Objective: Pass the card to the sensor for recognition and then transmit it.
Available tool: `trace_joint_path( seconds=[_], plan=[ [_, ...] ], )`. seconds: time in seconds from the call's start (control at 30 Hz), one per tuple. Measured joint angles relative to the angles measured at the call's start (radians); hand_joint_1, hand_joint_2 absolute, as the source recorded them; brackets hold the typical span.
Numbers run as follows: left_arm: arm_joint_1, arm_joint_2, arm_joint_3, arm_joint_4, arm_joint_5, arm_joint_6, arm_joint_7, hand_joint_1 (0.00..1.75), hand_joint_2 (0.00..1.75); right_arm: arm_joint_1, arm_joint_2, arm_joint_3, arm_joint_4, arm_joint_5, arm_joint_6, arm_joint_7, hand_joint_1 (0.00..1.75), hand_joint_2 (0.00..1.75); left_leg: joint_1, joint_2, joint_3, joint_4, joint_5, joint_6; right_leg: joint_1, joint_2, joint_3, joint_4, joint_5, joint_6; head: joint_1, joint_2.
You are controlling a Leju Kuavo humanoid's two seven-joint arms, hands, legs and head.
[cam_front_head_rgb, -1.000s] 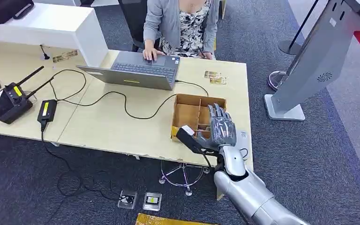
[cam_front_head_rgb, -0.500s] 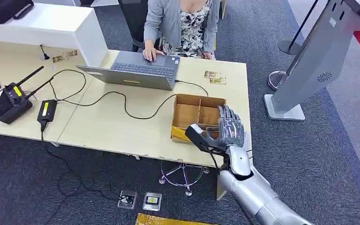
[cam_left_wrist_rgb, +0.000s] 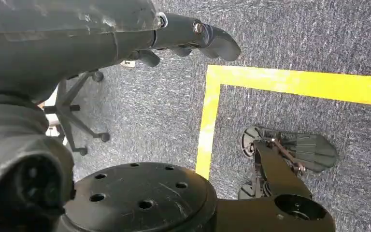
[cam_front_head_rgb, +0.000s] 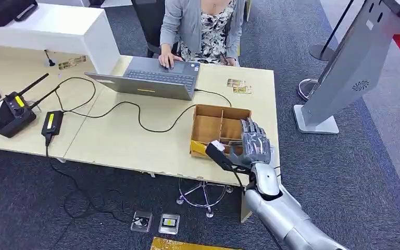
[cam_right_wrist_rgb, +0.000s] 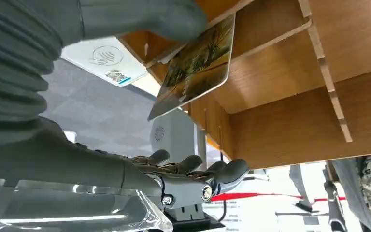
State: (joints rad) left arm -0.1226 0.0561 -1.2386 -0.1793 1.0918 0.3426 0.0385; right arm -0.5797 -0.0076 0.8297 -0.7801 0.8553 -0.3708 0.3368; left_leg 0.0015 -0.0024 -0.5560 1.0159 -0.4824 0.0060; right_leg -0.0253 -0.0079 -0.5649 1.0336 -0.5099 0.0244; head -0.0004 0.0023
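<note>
A card [cam_right_wrist_rgb: 198, 63] printed with a landscape picture stands tilted in a compartment of the wooden divided box [cam_front_head_rgb: 208, 125] at the desk's right end. My right hand [cam_front_head_rgb: 252, 145] hovers over the box's near right compartments, its thumb [cam_right_wrist_rgb: 140, 19] lying against the card's top edge. Its fingers [cam_right_wrist_rgb: 198, 169] stretch out well apart from the card. The white sensor pad [cam_right_wrist_rgb: 106, 60], marked with a contactless symbol, lies beside the box. My left hand [cam_left_wrist_rgb: 193, 36] hangs over the floor, holding nothing.
A person sits behind the desk typing on a grey laptop [cam_front_head_rgb: 151, 78]. Cables, a black radio unit [cam_front_head_rgb: 10, 112] and a power brick [cam_front_head_rgb: 52, 124] lie at the left. Two more cards [cam_front_head_rgb: 238, 86] lie behind the box. A grey kiosk stand [cam_front_head_rgb: 344, 73] rises on the right.
My right hand has moved right and a little down, from the box's front edge to over its near right compartments. The person and the desk items are unchanged.
</note>
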Motion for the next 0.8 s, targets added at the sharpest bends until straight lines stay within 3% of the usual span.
trace_joint_path(
  seconds=[0.27, 0.8],
  plan=[
    [0.0, 0.0, 0.0, 0.0, 0.001, 0.009, 0.003, 0.0, 0.0, -0.003, 0.008, 0.0, 0.016, -0.039, 0.036, -0.046, 1.75, 1.75, 0.0, 0.0, 0.0, 0.0, 0.0, 0.0, 0.0, 0.0, 0.0, 0.0, 0.0, 0.0, 0.0, 0.0],
    [0.0, 0.001, 0.0, 0.0, -0.023, -0.006, 0.003, 0.0, 0.0, -0.005, 0.006, 0.0, 0.024, -0.085, 0.035, -0.04, 1.75, 1.75, 0.0, 0.0, 0.001, 0.0, 0.0, 0.0, 0.0, 0.001, 0.0, 0.0, 0.0, 0.0, 0.0, 0.0]
  ],
)
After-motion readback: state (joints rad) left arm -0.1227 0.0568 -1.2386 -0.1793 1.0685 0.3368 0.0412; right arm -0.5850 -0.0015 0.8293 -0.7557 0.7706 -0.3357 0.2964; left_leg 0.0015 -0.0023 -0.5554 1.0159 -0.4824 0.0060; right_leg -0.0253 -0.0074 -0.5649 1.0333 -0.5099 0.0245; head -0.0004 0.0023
